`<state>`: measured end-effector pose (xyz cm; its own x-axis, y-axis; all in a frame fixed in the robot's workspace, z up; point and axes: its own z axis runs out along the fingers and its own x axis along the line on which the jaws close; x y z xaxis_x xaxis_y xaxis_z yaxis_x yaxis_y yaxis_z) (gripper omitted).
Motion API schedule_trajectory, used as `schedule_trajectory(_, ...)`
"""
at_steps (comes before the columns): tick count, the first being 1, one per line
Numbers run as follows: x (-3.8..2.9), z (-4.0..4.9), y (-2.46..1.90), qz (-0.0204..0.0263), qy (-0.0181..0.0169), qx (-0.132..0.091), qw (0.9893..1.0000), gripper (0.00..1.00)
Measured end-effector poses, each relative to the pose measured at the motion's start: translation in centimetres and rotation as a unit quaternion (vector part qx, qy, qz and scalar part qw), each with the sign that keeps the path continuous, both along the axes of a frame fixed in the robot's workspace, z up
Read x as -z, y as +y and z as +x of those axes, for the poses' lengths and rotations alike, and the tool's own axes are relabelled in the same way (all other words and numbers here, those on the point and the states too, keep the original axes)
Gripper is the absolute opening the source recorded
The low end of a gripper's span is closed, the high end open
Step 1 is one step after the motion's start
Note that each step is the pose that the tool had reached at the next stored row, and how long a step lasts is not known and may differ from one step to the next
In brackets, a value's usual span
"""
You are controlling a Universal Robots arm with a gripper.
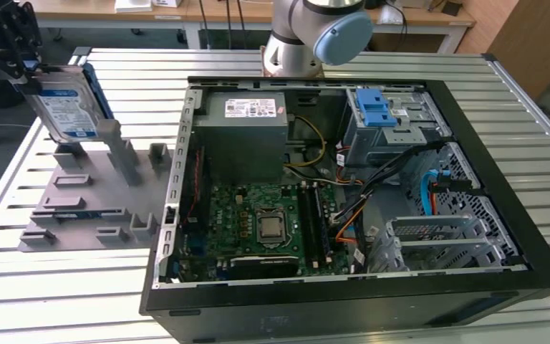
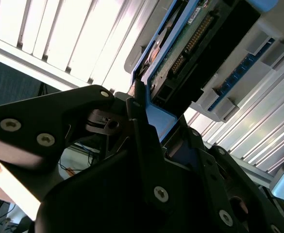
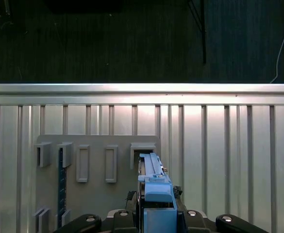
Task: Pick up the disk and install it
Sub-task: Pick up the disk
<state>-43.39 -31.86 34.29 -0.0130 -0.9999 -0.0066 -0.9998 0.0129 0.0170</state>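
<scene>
Gripping the disk (image 1: 65, 107) with the tool (image 1: 12, 54), clamped on its top end — held roughly upright over the grey rack (image 1: 84, 208). Judged pick-up done; stood well apart from the drive cage (image 1: 389, 125) — install left.

A flat rectangular silver metal disk (image 1: 66, 109), a hard drive with a blue-and-white label on its broad face and blue plastic carrier rails along its long edges, stands on end and tilted over the grey slotted rack (image 1: 84, 209). Its upper end is clamped in the black gripper (image 1: 25, 68). Its lower end sits beside the rack's tallest posts, at the rack's far end in the exterior view; whether it touches them cannot be told. In the first wrist view the disk (image 3: 154, 187) shows edge-on, a blue rail and end tab facing up, just short of a rack slot. In the second wrist view its green circuit-board underside (image 2: 192, 46) and connector pins are visible.
</scene>
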Motion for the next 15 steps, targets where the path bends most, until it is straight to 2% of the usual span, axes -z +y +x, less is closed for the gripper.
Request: schedule_trajectory(15, -0.52, 0.0, 0.04, 0.0, 0.0, 0.0, 1.0, 0.36)
